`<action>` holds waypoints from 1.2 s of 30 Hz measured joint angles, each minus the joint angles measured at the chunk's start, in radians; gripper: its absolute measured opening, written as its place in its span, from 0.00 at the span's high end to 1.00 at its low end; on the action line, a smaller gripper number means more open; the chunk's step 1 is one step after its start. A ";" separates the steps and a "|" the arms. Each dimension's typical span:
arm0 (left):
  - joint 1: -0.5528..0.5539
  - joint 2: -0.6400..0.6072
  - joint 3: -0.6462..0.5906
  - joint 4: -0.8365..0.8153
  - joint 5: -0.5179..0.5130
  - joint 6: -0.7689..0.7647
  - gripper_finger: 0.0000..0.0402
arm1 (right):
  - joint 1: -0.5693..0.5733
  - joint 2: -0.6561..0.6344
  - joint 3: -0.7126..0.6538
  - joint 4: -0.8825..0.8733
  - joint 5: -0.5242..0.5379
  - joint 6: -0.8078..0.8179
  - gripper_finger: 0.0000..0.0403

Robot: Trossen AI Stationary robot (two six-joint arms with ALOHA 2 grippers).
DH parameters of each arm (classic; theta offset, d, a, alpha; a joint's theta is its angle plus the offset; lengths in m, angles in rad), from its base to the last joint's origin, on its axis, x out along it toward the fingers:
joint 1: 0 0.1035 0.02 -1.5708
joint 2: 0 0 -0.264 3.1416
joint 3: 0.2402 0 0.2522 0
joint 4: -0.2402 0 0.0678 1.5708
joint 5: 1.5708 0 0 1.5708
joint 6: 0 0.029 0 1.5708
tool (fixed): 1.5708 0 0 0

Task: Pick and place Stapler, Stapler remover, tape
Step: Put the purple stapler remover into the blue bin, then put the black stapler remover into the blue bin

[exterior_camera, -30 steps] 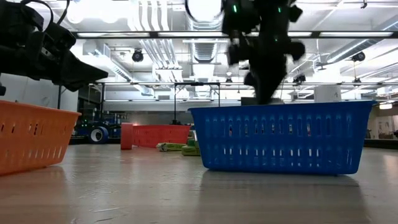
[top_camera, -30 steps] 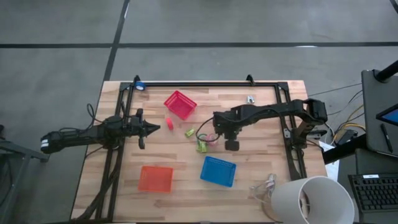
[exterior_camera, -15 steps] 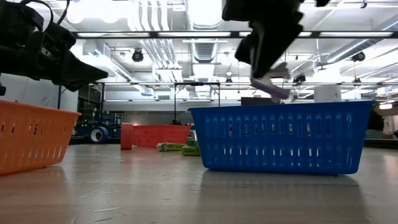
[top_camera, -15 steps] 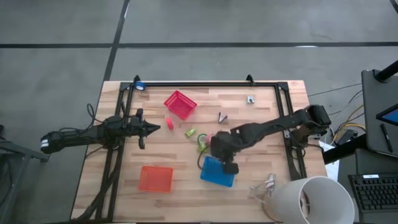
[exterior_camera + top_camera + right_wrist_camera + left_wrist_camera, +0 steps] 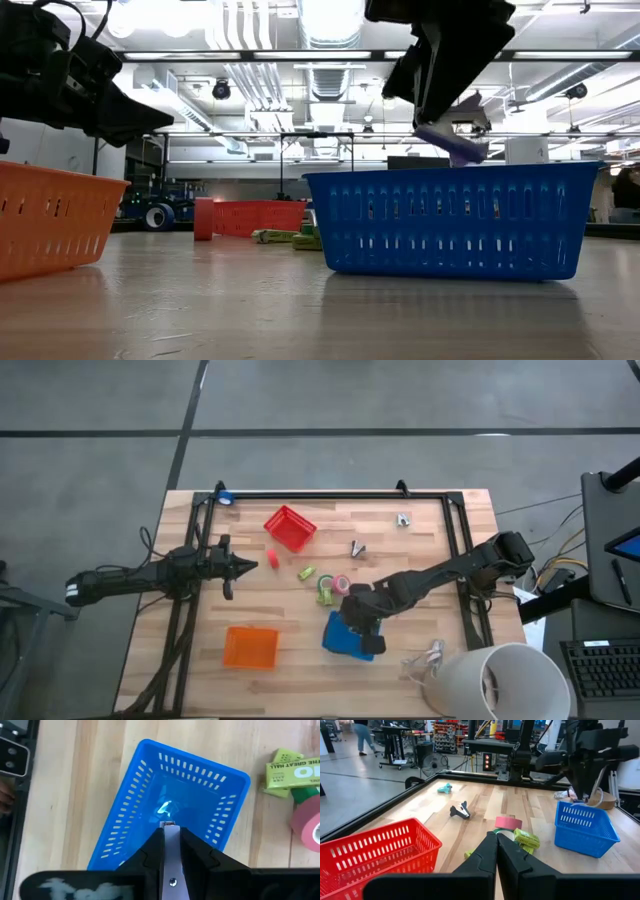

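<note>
- Your left pincer (image 5: pixel 250 565) waited clenched and empty at the table's (image 5: pixel 420 540) left side, near the red basket (image 5: pixel 290 527).
- The orange basket (image 5: pixel 250 647) looked empty.
- The green tape (image 5: pixel 326 596) and pink tape (image 5: pixel 342 583) lay mid-table, unplaced.
- Your right pincer (image 5: pixel 171 831) hung over the blue basket (image 5: pixel 138 805), grasping the lavender stapler; judged one drop pending, most remaining.

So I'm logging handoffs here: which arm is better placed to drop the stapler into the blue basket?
The right. Its gripper hangs directly over the blue basket, shut on the stapler. The left gripper waits, shut and empty, near the red basket, far from the blue one.
</note>
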 joint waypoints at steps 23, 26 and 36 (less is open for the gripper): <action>0.000 0.000 0.000 0.000 0.000 0.000 0.98 | 0.014 0.015 -0.109 0.094 0.026 0.151 0.86; 0.000 0.000 0.000 0.000 0.000 0.000 0.98 | 0.014 0.014 -0.109 0.100 0.029 0.153 0.83; 0.000 0.000 0.000 0.000 0.000 0.000 0.98 | 0.016 0.014 -0.098 0.094 0.043 0.139 0.74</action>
